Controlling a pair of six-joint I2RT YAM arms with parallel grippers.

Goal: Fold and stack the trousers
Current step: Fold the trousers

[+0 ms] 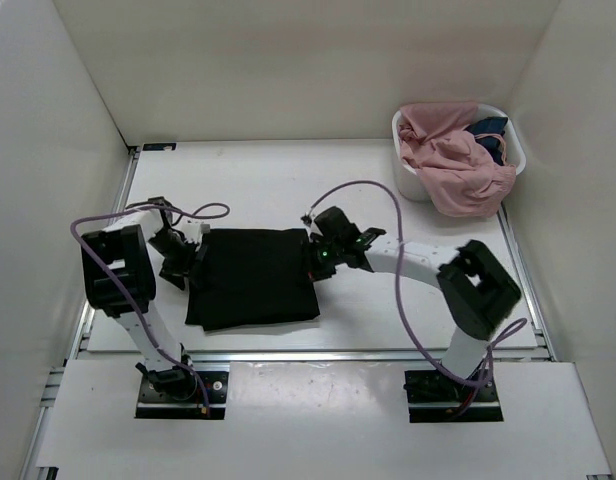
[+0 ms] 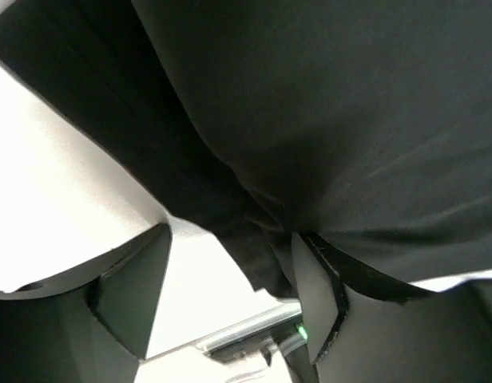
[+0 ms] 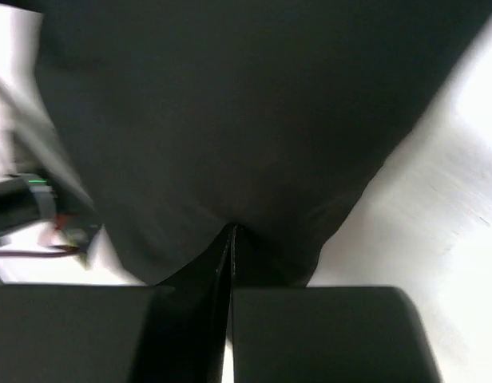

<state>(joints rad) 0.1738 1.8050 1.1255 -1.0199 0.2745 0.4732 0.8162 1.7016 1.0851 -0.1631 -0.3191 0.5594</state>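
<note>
Trousers (image 1: 253, 278), top view: folded into a black square, laid flat on the desk (image 1: 288, 180) between both arms.
Left pincer (image 2: 230, 239), left wrist view: spread, black cloth hanging between the fingers.
Right pincer (image 3: 230, 233), right wrist view: pressed together, cloth edge pinched.

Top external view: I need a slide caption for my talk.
Folded black fabric trousers on the white table; right end effector pinches one edge, left end effector open at the other.
</note>
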